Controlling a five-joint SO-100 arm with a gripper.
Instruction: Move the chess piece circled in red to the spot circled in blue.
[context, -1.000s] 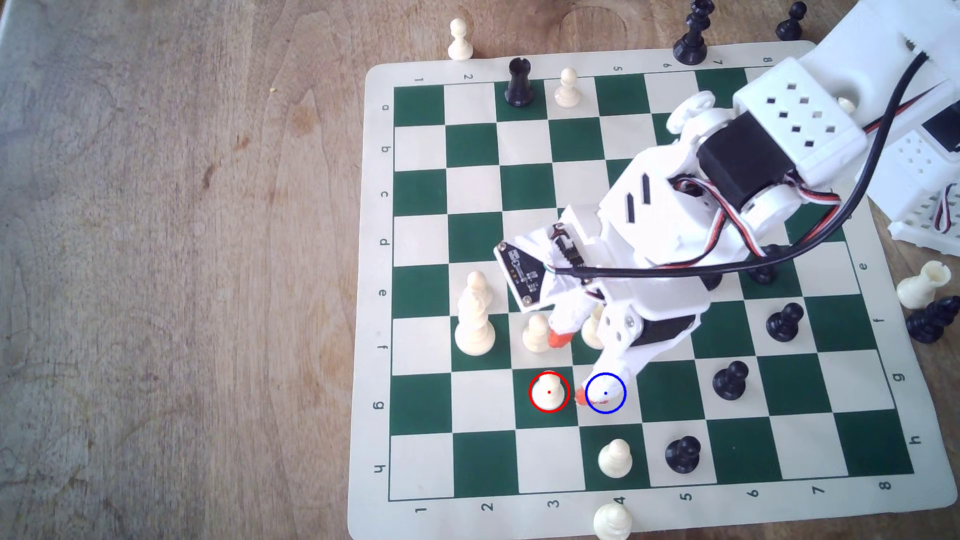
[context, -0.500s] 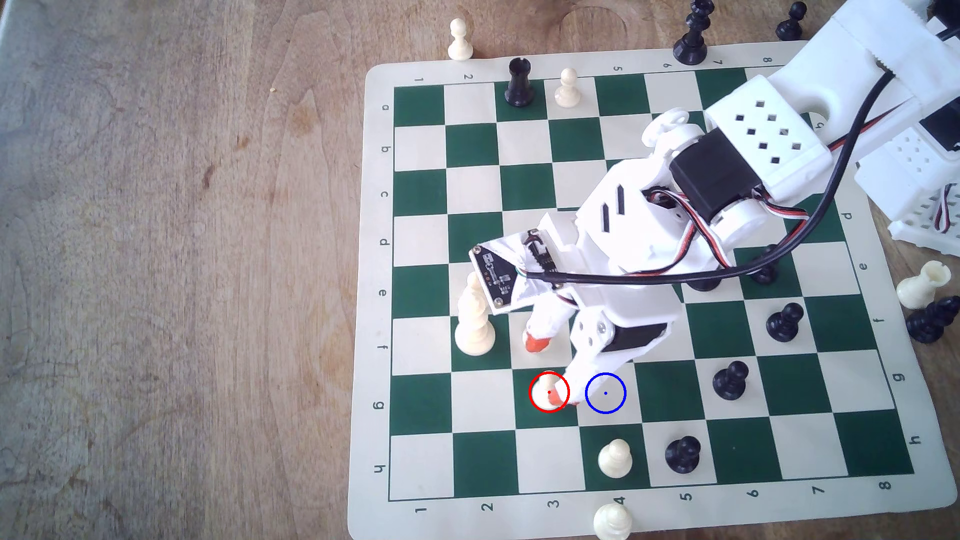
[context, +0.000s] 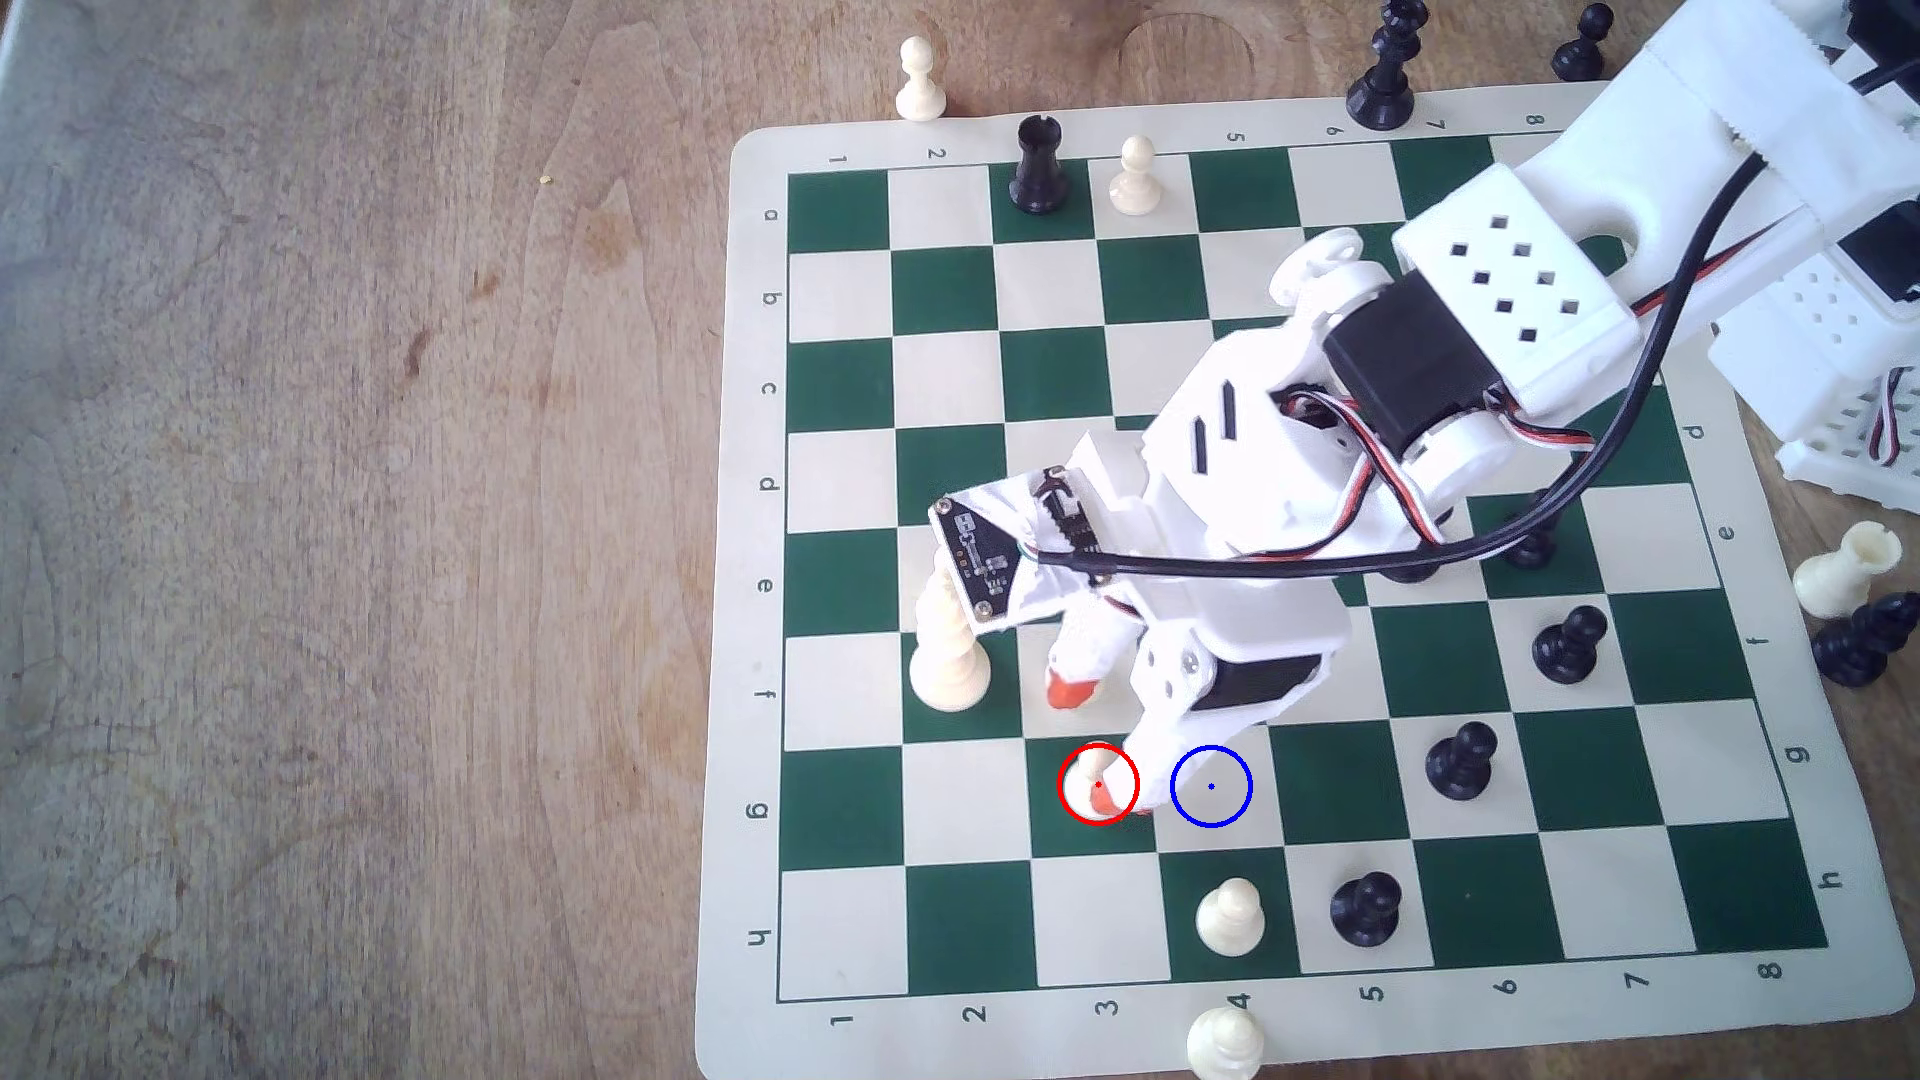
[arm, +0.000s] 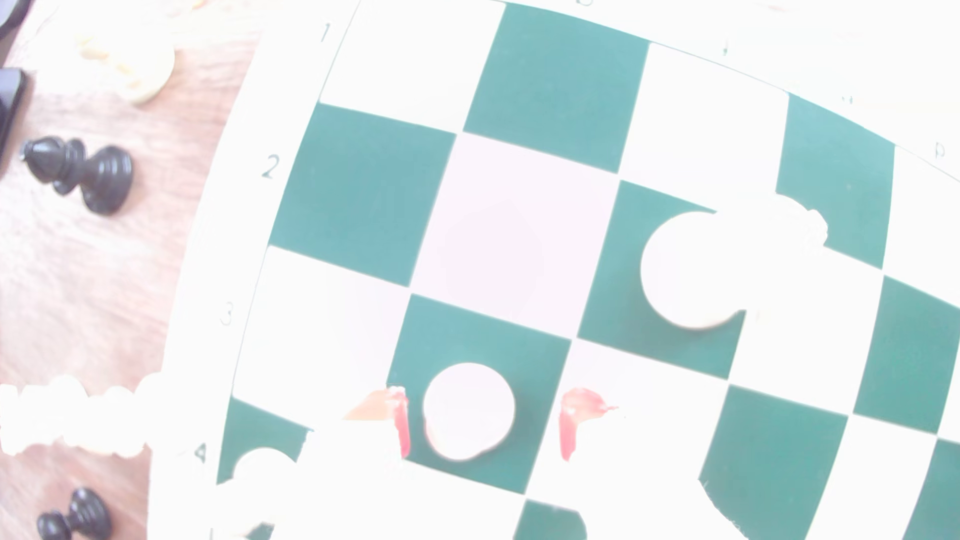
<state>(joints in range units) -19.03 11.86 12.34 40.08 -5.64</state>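
1. The gripper (context: 1091, 743) hangs over the green-and-cream board (context: 790, 1038), its two orange-tipped fingers spread apart and holding nothing.
2. In the exterior view one orange fingertip (context: 1114, 798) lies over the red ring, overlapping the cream pawn (context: 1086, 779) at about its 4 o'clock edge; the other fingertip (context: 1070, 691) is at 12 o'clock from the pawn, over the cream square next up the board.
3. In the wrist view the pawn (arm: 467, 410) stands between the two red tips, one finger (arm: 401, 423) on each side, with a sliver of green showing between each tip and the pawn's round outline. Whether either tip touches the pawn cannot be told from the washed-out picture.
4. The pawn stands upright on the dark green square of row g, file 3, inside the red circle.
5. The blue-circled spot (context: 1211, 786) is the cream square just beside it, at 3 o'clock from the pawn in the exterior view, and is bare.
6. A tall cream piece (context: 948, 654) stands at about 10 o'clock from the pawn, partly hidden by the camera board on the wrist.
7. Another cream pawn (context: 1230, 918) stands at 5 o'clock from the circled one, on row h, with a black pawn (context: 1365, 910) just beside it at its 3 o'clock.
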